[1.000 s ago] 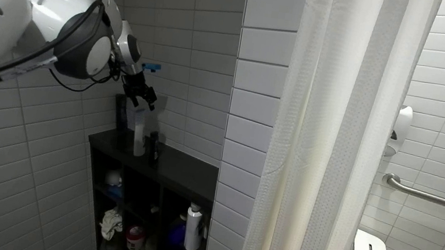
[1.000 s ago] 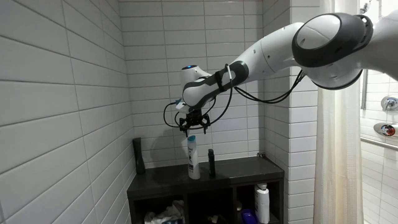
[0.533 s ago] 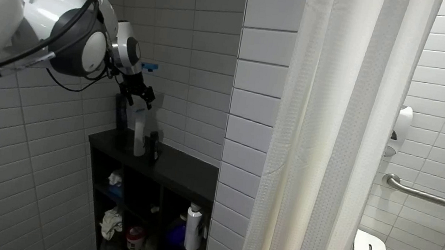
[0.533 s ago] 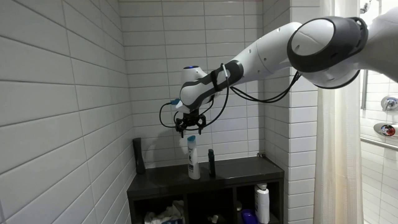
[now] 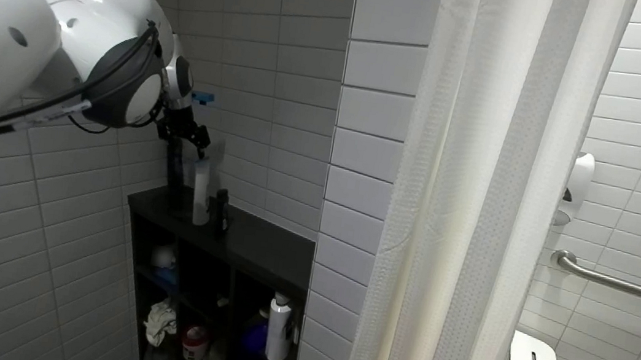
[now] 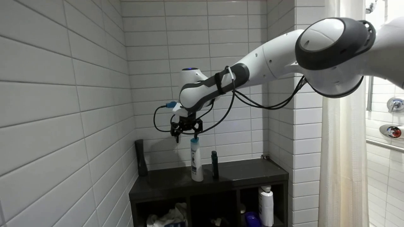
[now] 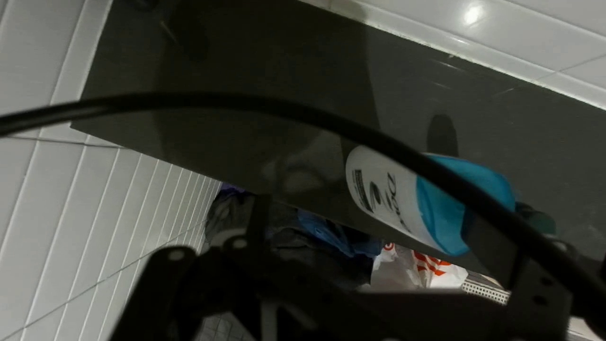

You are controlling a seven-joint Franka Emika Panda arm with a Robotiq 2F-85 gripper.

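A white bottle with a blue cap [image 6: 196, 164] stands upright on the dark shelf unit's top [image 6: 249, 170]; it shows in both exterior views and in the wrist view. My gripper [image 6: 186, 138] hangs above the shelf, open and pointing down, with nothing between its fingers. One of the fingers [image 6: 195, 136] overlaps the blue cap in an exterior view; whether it touches I cannot tell. In the wrist view the white bottle [image 7: 393, 189] leans across the picture near the right-hand finger, partly behind a black cable [image 7: 303, 113]. A slim dark bottle [image 6: 215, 165] stands beside it.
A tall dark object [image 6: 141, 157] stands at the shelf's corner by the tiled wall [image 6: 104, 94]. Below, cubbies hold a white bottle [image 6: 266, 206], a purple item [image 6: 252, 219] and cloth [image 6: 172, 216]. A shower curtain [image 5: 467, 193] hangs beside a tiled pillar [image 5: 357, 209].
My gripper has shifted left and slightly down in both exterior views, bringing one finger over the blue cap. It has stayed open. The bottles have not moved.
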